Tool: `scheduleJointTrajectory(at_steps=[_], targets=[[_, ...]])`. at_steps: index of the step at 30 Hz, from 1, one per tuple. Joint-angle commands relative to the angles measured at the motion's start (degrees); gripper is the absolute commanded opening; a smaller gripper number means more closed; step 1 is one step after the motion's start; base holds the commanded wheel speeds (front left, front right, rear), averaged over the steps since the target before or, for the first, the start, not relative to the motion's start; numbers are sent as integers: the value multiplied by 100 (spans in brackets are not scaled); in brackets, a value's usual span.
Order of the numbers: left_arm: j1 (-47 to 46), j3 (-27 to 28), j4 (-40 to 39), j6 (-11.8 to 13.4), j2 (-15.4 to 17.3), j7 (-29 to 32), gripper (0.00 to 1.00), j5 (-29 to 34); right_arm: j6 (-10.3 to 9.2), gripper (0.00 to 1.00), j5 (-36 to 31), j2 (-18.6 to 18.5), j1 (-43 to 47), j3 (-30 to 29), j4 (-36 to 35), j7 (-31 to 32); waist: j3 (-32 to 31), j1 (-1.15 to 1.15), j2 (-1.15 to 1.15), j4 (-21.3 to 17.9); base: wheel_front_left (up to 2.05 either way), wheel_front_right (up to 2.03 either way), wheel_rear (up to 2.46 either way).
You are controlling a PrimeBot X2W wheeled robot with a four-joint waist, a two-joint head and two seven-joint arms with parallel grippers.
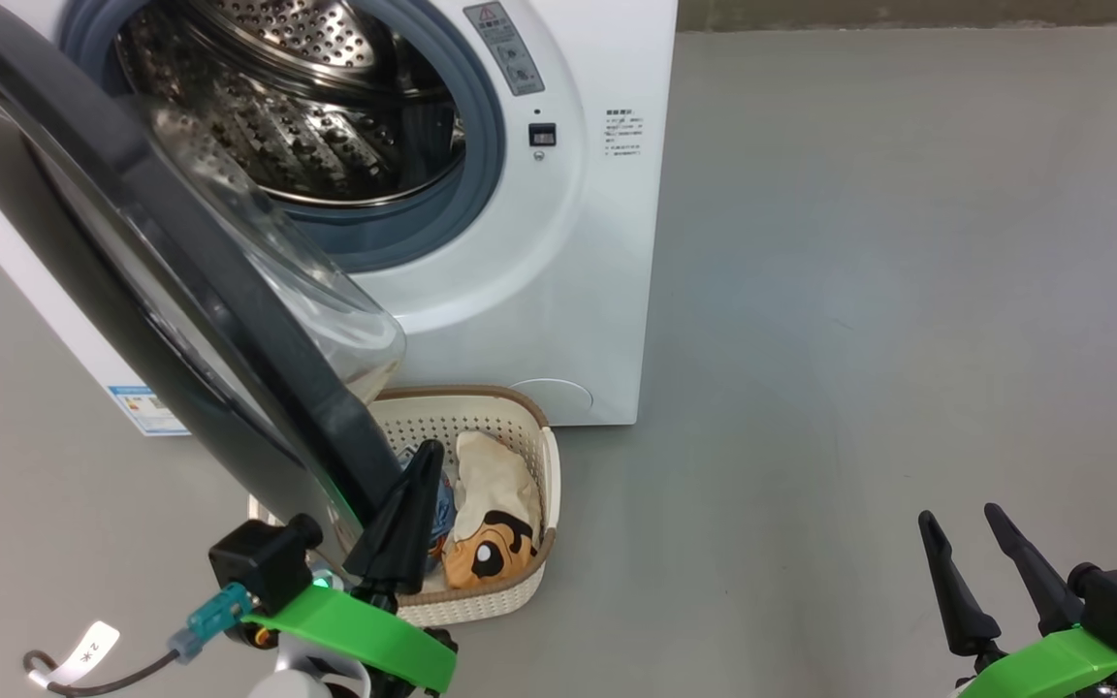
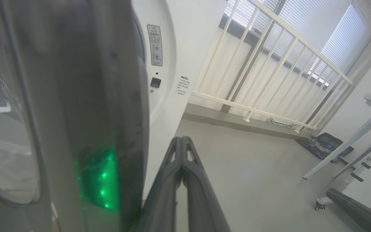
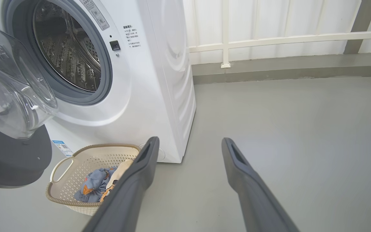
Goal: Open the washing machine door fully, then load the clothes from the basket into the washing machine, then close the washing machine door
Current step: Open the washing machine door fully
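The white washing machine (image 1: 558,291) stands at the upper left with its steel drum (image 1: 306,126) exposed. Its door (image 1: 258,359) swings out toward me, black rim slanting down over the basket (image 1: 510,402). In the basket lie the cream garment with the cartoon face (image 1: 491,523) and the blue garment (image 3: 95,187), half hidden in the head view. My left gripper (image 1: 428,451) is shut on nothing, its fingers (image 2: 181,151) pressed together right beside the door's rim (image 2: 92,96), over the basket. My right gripper (image 1: 959,514) hangs open at the lower right, away from everything (image 3: 188,141).
Grey floor (image 1: 859,291) stretches to the right of the machine. A white railing (image 3: 269,40) runs along the wall behind. A table's pale legs (image 2: 349,145) and a dark case (image 2: 325,143) on the floor sit far to the right.
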Motion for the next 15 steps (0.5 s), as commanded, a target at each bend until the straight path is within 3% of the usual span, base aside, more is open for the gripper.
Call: scheduleJointTrajectory(at_steps=[1,15], targets=[[-201,379,-55,53,171,-37,0,-61,9,100,-49,-90,-123,104,-156,-70,-2,0,0,20,0,0,0],[22,740,-36,-3,171,-37,0,23,9,100,-72,-112,-142,91,-209,-70,33,0,0,277,0,0,0]])
